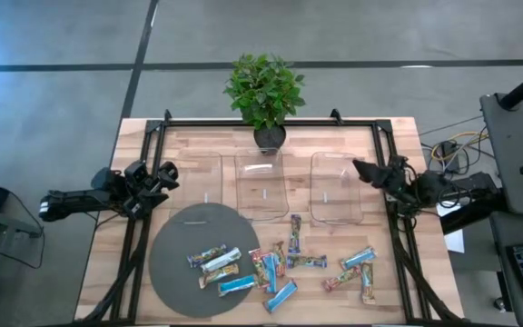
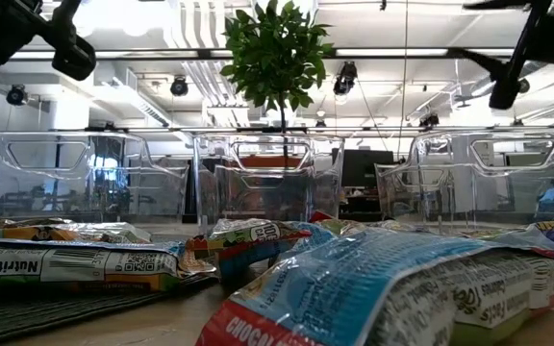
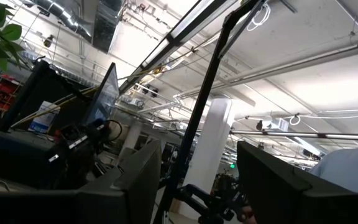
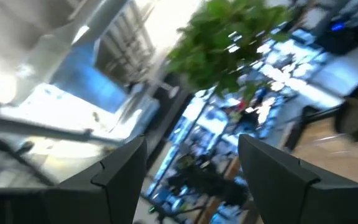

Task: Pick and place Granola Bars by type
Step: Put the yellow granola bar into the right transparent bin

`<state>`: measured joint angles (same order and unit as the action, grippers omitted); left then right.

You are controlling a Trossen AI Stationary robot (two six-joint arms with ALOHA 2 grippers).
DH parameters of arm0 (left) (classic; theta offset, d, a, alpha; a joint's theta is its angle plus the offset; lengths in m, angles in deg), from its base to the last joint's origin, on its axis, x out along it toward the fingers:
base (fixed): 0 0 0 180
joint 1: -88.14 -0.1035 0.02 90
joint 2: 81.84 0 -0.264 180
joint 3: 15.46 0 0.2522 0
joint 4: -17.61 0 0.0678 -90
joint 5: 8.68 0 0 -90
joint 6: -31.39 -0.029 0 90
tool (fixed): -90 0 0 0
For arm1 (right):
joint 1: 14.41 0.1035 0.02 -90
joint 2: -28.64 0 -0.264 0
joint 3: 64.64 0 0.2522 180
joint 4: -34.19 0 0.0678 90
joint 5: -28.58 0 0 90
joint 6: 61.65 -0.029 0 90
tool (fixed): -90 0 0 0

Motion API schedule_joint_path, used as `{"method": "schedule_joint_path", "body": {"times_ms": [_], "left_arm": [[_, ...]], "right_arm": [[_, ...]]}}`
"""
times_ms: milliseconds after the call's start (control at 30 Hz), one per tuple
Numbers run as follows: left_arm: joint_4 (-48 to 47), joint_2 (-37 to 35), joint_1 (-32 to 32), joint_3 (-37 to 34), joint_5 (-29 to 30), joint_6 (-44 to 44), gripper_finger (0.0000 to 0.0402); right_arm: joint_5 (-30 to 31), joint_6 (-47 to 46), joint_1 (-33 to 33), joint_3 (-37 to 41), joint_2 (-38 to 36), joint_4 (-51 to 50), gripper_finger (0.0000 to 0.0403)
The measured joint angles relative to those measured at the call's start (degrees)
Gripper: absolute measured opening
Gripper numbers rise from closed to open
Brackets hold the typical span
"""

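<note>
Glossy foil-wrapped Granola Bars (image 1: 280, 263) lie on a pale wood table (image 1: 198, 145) beside clear plastic trays (image 1: 261, 186).

Open-plan lab/office: exposed ceiling ducts (image 3: 73, 18), strip lights, monitors (image 3: 48, 99) on desks, concrete floor (image 1: 53, 54) around the wooden bench (image 1: 198, 141).

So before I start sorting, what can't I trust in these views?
- High view: bars too small to read; types in the overlapping middle cluster uncertain.
- Low view: near wrappers block the bars behind; both claws cut off at the top edge.
- Right wrist view: blurred; only the plant recognisable.
- Left wrist view: aimed at the ceiling; no table.
</note>
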<state>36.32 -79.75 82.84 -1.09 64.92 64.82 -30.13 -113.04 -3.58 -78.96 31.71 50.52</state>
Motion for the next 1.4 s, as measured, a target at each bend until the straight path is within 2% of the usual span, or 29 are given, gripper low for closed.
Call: {"method": "schedule_joint_path", "body": {"times_ms": [167,700,1100,1300,1400], "left_arm": [[0.0,0.02,0.0,0.0,-0.02,0.0,0.0193],[0.0,0.02,0.0,0.02,-0.02,0.0,0.0193],[0.01,0.02,0.01,0.02,-0.01,0.01,0.0193],[0.0,0.0,0.01,0.02,-0.02,0.0,0.0193],[0.0,0.01,0.0,0.01,-0.01,0.0,0.0193]], "right_arm": [[-1.79,0.43,0.0,-0.01,2.47,4.6,0.0242],[-1.39,-0.3,-0.37,-0.02,7.7,6.2,0.0242],[-4.59,3.05,-0.35,-0.28,9.95,15.84,0.0242],[-8.97,8.6,-0.35,-7.11,15.61,15.67,0.0242],[-9.16,13.31,-0.37,-11.85,19.5,12.95,0.0242]]}}
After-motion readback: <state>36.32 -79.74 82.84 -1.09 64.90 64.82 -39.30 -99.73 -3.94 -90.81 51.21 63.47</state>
